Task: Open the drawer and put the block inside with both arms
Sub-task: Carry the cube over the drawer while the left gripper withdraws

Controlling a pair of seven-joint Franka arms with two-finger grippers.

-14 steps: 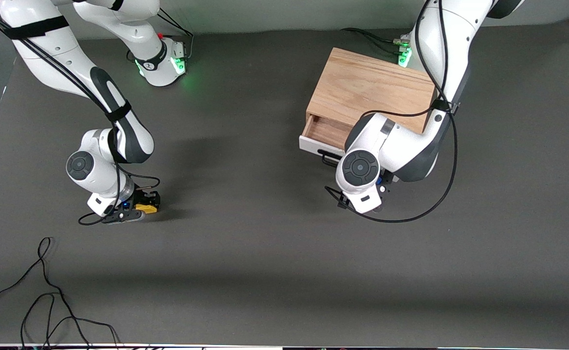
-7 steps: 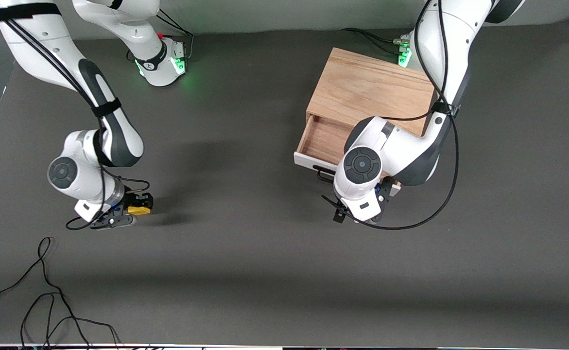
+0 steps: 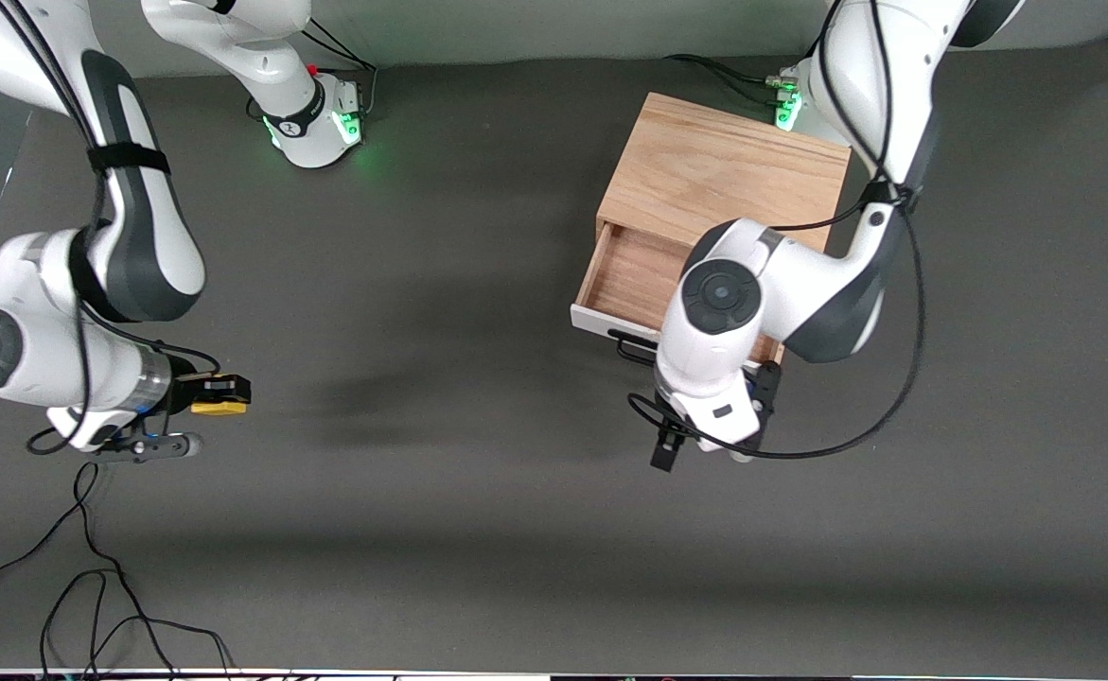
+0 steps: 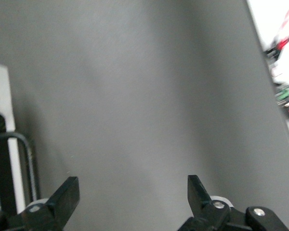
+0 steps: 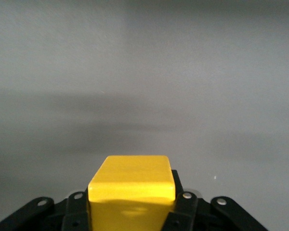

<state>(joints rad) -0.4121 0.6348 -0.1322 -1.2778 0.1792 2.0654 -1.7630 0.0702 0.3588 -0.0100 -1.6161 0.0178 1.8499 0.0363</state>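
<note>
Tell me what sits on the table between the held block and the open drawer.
Nothing: the front view shows only bare table between the block in the right gripper and the drawer.

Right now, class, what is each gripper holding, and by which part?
The right gripper holds the yellow block by two opposite side faces, above the table. The left gripper, open near the drawer handle, holds nothing.

The left arm (image 3: pixel 762 303) hides part of the drawer (image 3: pixel 624 279).
</note>
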